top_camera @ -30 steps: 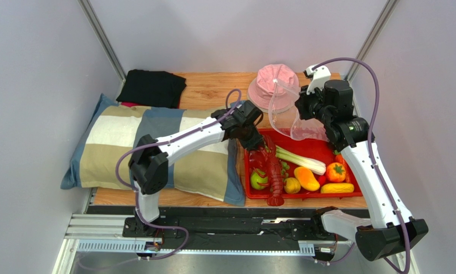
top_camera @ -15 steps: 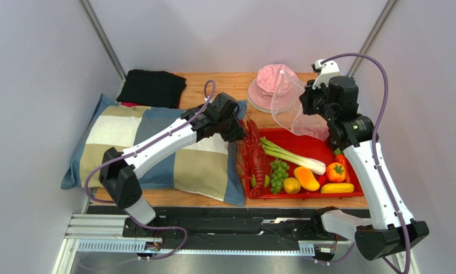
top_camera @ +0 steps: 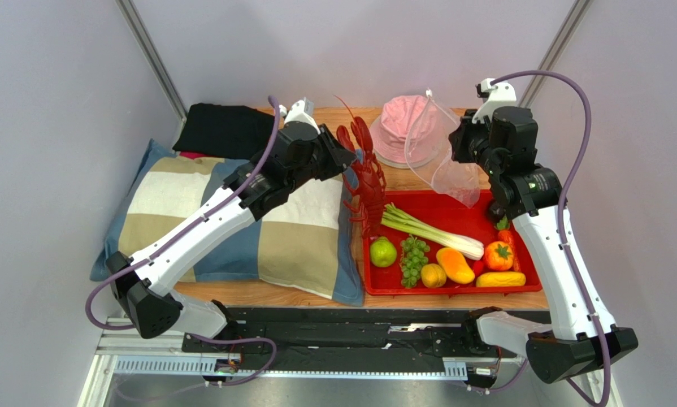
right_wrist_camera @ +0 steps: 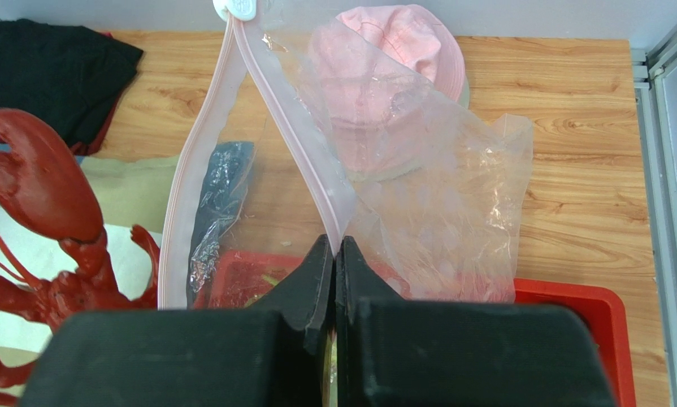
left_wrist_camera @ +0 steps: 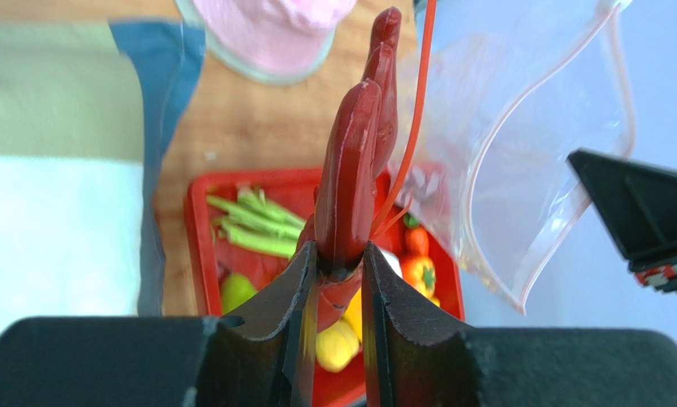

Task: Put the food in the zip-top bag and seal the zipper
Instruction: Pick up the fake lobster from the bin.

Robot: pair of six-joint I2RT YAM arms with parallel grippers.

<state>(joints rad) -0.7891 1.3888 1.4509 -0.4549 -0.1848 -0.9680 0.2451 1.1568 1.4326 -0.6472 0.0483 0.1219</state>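
Up off the tray [top_camera: 471,219] now, the lobster [left_wrist_camera: 350,170] sits clamped in my left gripper [left_wrist_camera: 340,254] near the bag [right_wrist_camera: 418,195], whose rim my right gripper [right_wrist_camera: 333,246] pinches tight; nothing bagged yet.

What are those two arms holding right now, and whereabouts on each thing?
The left fingers pinch the red lobster just behind its claws; the right fingers pinch the clear bag by its zipper edge.

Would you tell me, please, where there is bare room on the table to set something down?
Bare wood lies right of the pink hat up to the rail, and between the black cloth and the hat. The red tray is crowded along its near half; its far strip, below the zip-top bag, is bare.
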